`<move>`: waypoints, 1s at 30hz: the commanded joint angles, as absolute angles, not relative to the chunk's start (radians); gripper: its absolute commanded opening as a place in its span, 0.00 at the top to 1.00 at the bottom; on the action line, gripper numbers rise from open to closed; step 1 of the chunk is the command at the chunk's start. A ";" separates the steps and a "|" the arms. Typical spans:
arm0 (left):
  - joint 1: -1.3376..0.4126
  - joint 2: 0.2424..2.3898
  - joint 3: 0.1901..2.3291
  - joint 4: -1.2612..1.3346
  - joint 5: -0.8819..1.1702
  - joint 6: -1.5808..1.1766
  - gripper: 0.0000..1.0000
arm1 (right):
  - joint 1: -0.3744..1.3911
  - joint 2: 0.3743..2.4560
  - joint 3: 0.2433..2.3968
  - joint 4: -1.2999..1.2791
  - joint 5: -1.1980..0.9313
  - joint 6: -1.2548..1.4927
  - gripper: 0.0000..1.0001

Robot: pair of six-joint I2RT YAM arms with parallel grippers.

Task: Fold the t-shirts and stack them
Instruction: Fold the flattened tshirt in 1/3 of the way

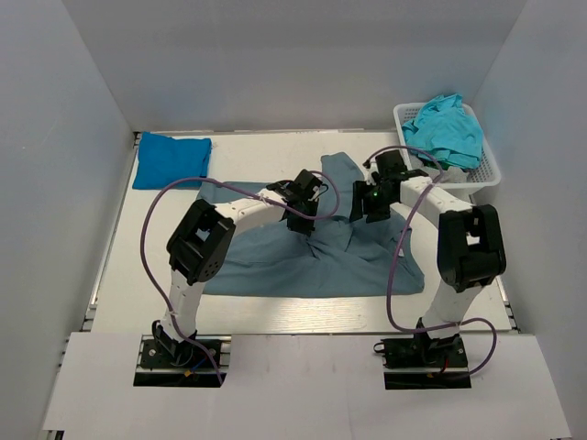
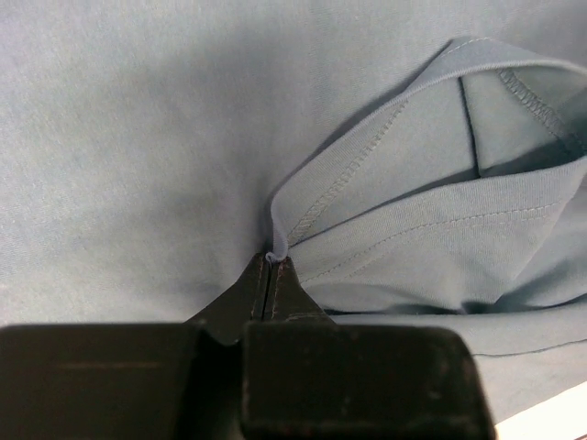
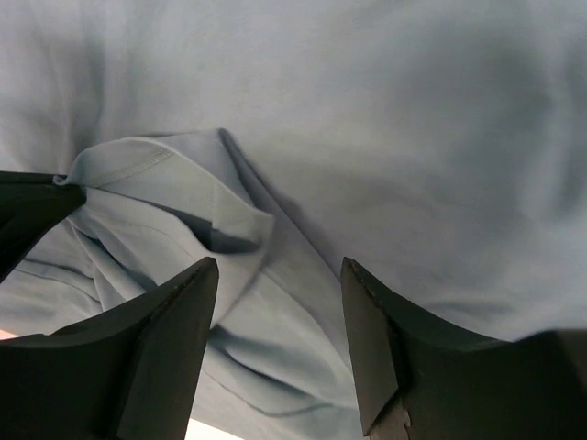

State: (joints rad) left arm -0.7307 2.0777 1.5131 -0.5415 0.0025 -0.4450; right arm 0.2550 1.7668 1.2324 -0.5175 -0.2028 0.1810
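Clamps left gripper (image 2: 273,266) shut on hem fold of grey-blue t-shirt (image 2: 138,137). Holds right gripper (image 3: 278,270) open above cloth, empty. Likely soft, light, floppy; best pinched at stitched hem.

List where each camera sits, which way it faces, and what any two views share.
Top external: above and behind the arm bases, looking down at the table; both whole arms show.
Left wrist: on the left arm, looking down past the left gripper, shut on a hem fold of the grey-blue t-shirt.
Right wrist: on the right arm, looking down past the right gripper, open just above cloth.
Shared: all three views show that same grey-blue t-shirt.
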 commanded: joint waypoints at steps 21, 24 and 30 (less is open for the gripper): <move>-0.724 2.029 1.449 -0.529 -0.046 -0.465 1.00 | 0.279 1.709 1.138 -0.443 -0.127 0.140 0.40; -0.724 2.029 1.450 -0.529 -0.046 -0.465 1.00 | 0.285 1.712 1.128 -0.456 -0.115 0.135 0.40; -0.724 2.019 1.440 -0.520 -0.037 -0.465 1.00 | 0.304 1.723 1.126 -0.414 -0.159 0.124 0.37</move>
